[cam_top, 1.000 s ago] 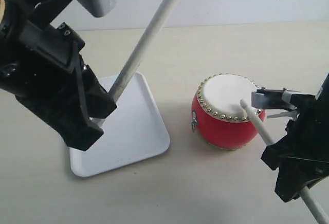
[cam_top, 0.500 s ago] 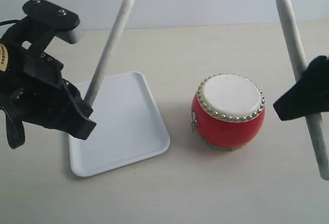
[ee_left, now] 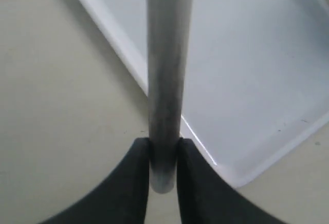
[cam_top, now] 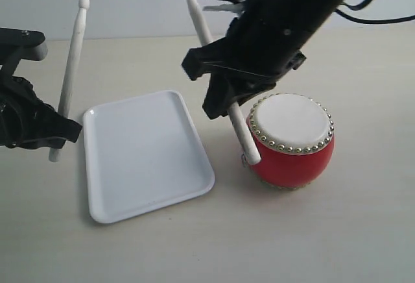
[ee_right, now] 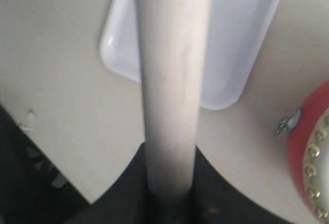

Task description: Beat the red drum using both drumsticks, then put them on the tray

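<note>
The red drum [cam_top: 293,161] stands on the table right of the white tray [cam_top: 142,156]. My left gripper [cam_top: 61,129] is at the tray's left edge, shut on a pale drumstick [cam_top: 71,62] that stands nearly upright, bead tip up. In the left wrist view the jaws [ee_left: 163,157] pinch the drumstick [ee_left: 167,70] near its butt end, over the rim of the tray [ee_left: 247,54]. My right gripper [cam_top: 227,104] reaches across between tray and drum, shut on the other drumstick [cam_top: 202,26], whose butt end hangs beside the drum. The right wrist view shows that drumstick [ee_right: 169,80], the tray [ee_right: 241,23] and the drum [ee_right: 308,147].
The pale table [cam_top: 311,244] runs open in front of the tray and drum. My right arm [cam_top: 305,10] slants from the upper right over the area behind the drum. A grey wall closes off the far side.
My right arm has swung from the right edge across to the gap between tray and drum, carrying its stick. My left arm has drawn back to the left, its stick now steeper.
</note>
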### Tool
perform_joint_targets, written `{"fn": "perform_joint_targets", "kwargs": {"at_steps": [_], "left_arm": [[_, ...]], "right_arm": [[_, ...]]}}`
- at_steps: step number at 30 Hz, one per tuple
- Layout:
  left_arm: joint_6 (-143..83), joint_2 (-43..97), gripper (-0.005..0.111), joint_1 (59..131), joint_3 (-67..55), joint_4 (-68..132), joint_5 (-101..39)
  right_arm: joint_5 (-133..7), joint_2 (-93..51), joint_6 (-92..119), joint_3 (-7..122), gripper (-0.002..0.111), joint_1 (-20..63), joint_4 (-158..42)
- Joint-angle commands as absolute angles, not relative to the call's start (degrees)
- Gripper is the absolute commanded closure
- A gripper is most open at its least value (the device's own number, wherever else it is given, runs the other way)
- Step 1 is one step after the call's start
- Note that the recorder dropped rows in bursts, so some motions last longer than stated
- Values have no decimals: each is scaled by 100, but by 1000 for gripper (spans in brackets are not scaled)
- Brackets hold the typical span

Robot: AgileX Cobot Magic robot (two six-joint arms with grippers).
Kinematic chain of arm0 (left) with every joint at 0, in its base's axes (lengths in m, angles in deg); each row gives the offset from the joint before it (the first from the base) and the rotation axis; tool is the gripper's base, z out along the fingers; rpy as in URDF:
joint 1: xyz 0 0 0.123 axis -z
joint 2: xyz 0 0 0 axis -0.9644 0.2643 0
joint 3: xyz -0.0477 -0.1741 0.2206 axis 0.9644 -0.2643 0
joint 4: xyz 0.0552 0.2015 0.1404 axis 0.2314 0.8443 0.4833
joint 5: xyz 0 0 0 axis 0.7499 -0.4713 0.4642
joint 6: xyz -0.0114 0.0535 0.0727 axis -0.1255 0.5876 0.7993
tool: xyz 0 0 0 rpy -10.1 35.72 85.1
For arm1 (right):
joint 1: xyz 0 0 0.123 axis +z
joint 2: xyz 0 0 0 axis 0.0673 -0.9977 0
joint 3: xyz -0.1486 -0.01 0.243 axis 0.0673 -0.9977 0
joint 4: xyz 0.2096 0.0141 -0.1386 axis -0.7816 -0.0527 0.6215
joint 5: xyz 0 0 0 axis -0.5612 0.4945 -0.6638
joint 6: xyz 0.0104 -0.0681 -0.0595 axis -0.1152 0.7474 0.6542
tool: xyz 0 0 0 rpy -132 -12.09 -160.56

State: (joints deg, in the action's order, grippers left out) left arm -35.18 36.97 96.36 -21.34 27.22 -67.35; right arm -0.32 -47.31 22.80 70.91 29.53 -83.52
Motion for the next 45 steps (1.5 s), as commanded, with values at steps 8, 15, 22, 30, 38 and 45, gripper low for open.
{"fn": "perform_joint_targets", "kwargs": {"at_steps": [8, 15, 22, 30, 38, 45], "left_arm": [[-3374, 3844, 107, 9299, -2152, 2727, -6536], [-3281, 3844, 107, 9299, -2152, 2727, -6422], [-3267, 3844, 107, 9299, -2152, 2727, -6384], [-3267, 3844, 107, 9299, -2152, 2727, -6372], [-3267, 3844, 107, 9299, -2152, 2727, -6372], [-3267, 3844, 107, 9299, -2152, 2727, -6372]], "right_arm": [[35, -6742, 1627, 8864, 108, 3217, -7735], [-122, -7530, 1582, 9335, 108, 3281, -7789], [-361, -7991, 1572, 9548, 108, 3351, -7806], [-406, -8154, 1484, 9561, 108, 3476, -7714], [-177, -8270, 1044, 9548, 108, 3476, -7531], [-152, -8320, 940, 9536, 108, 3476, -7522]]}}
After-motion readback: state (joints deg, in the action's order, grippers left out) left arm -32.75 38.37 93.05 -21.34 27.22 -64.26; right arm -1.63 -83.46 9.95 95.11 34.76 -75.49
